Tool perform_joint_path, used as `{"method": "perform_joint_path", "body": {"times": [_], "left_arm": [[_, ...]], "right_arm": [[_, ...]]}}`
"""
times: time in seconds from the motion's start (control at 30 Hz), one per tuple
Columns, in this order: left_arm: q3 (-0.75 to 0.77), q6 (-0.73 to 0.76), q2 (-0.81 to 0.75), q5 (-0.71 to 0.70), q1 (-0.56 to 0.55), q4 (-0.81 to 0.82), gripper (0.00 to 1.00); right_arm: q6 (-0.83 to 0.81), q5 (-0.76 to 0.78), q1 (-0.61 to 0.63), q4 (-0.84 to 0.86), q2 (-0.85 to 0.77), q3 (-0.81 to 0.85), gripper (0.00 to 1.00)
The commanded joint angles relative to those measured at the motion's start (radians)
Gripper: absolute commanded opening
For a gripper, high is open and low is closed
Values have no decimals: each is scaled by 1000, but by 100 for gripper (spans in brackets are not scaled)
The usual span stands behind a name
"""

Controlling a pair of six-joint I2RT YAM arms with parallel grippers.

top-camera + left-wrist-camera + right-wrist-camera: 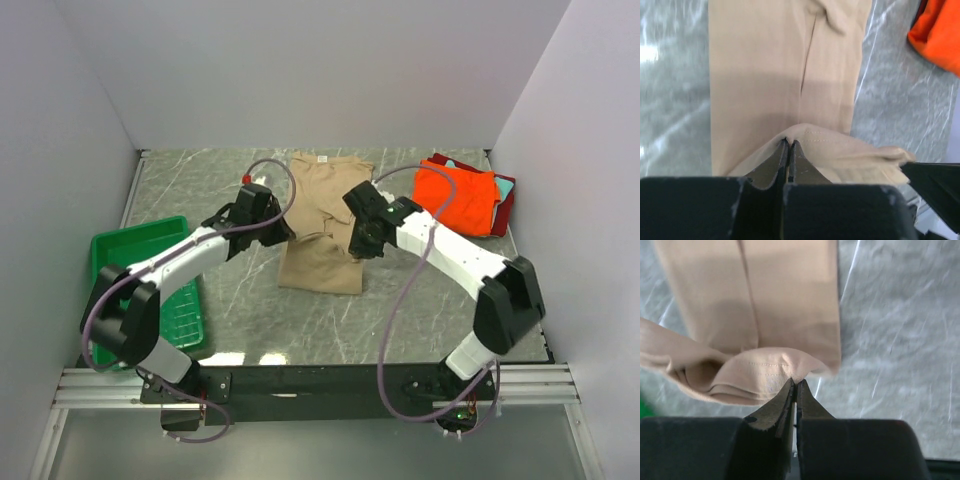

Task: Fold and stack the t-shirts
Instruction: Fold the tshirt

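A tan t-shirt lies as a long narrow strip in the middle of the marble table, collar at the far end. My left gripper is shut on the left corner of its near hem. My right gripper is shut on the right corner of that hem. Both corners are held up above the flat part of the tan shirt, and the cloth sags between them. A folded orange t-shirt lies at the back right on a dark red one, with a teal edge showing.
A green plastic tray sits at the left edge, partly under my left arm. Grey walls close the table on the left, back and right. Bare marble shows between the tan shirt and the arm bases.
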Motion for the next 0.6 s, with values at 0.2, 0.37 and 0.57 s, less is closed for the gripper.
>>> {"method": "perform_joint_path", "body": {"times": [0.2,0.37,0.57], "left_arm": [[221,93,272,176,112,218,0],[300,88,364,181,146,206,0],[315,62,399,178,177,210,0]], "right_arm": [[-142,15,-132,138,231,179,0],[-197,-3,-192,141,362,305,0],[-234,-48,-231,115,494,431,0]]}}
